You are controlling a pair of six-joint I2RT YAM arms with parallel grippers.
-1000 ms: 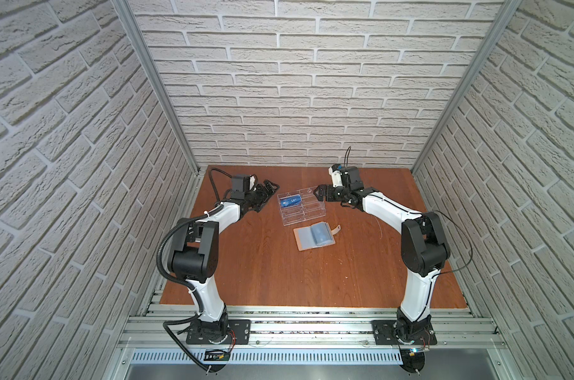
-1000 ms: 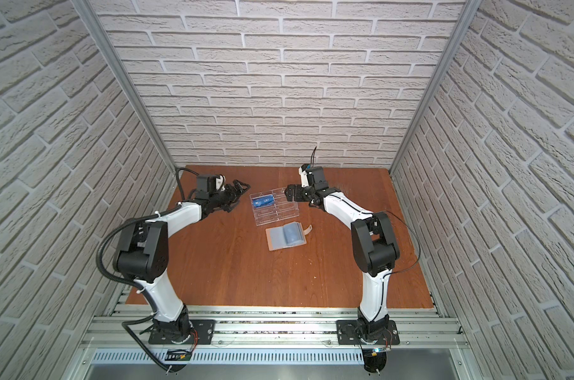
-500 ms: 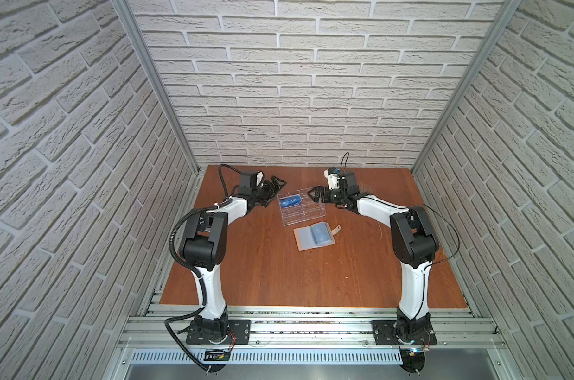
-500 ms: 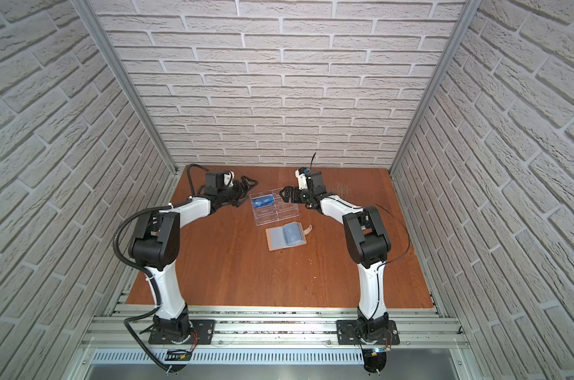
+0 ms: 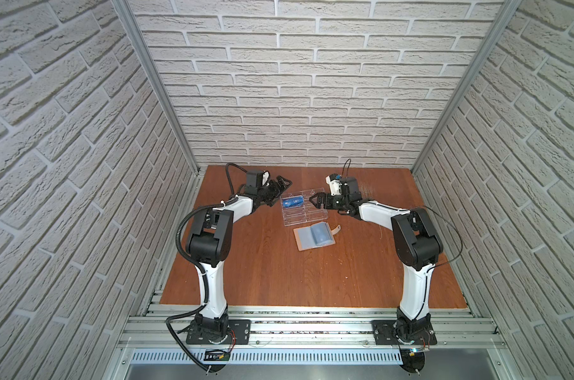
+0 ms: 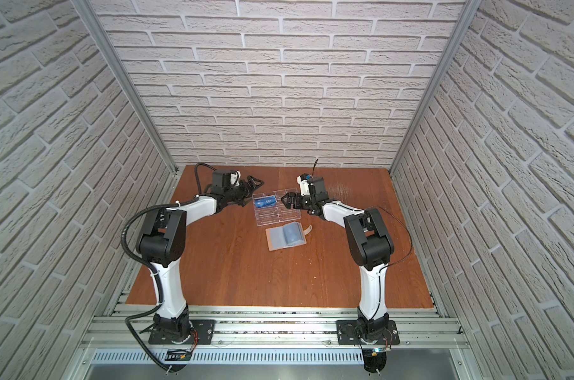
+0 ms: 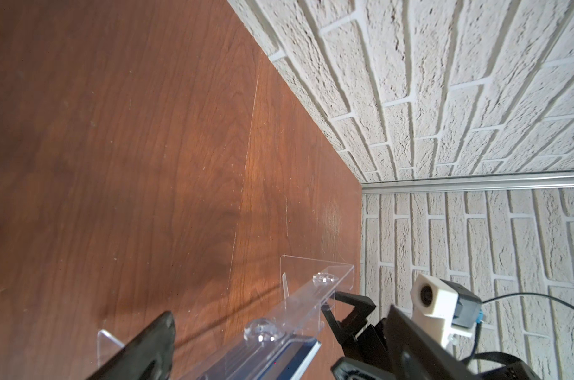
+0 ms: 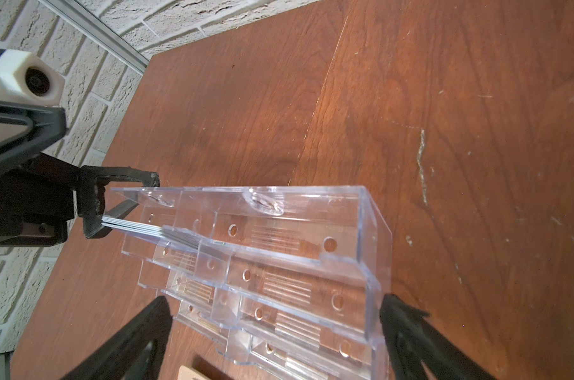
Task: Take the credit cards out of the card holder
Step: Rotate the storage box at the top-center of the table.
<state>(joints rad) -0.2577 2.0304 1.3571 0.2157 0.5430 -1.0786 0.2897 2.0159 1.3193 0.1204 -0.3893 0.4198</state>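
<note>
In both top views you see the card holder (image 5: 313,235) (image 6: 287,235) lying open on the surface (image 5: 279,279), just in front of the clear rack (image 5: 307,215) (image 6: 279,215); the blue credit cards (image 5: 294,201) (image 6: 265,201) stand in the far tier of the rack, on its left side. Only the right wrist view shows you that they are a stack of several thin edges (image 8: 147,228); the end of this stack lies between the fingers (image 8: 91,210) of the left jaws, which stand wide apart; you cannot tell if they touch it. The left wrist view gives only the top edge of the rack (image 7: 312,296). The right jaws are wide apart too and grip nothing; the lower tiers of the rack (image 8: 295,289) show between their fingers (image 8: 141,339).
</note>
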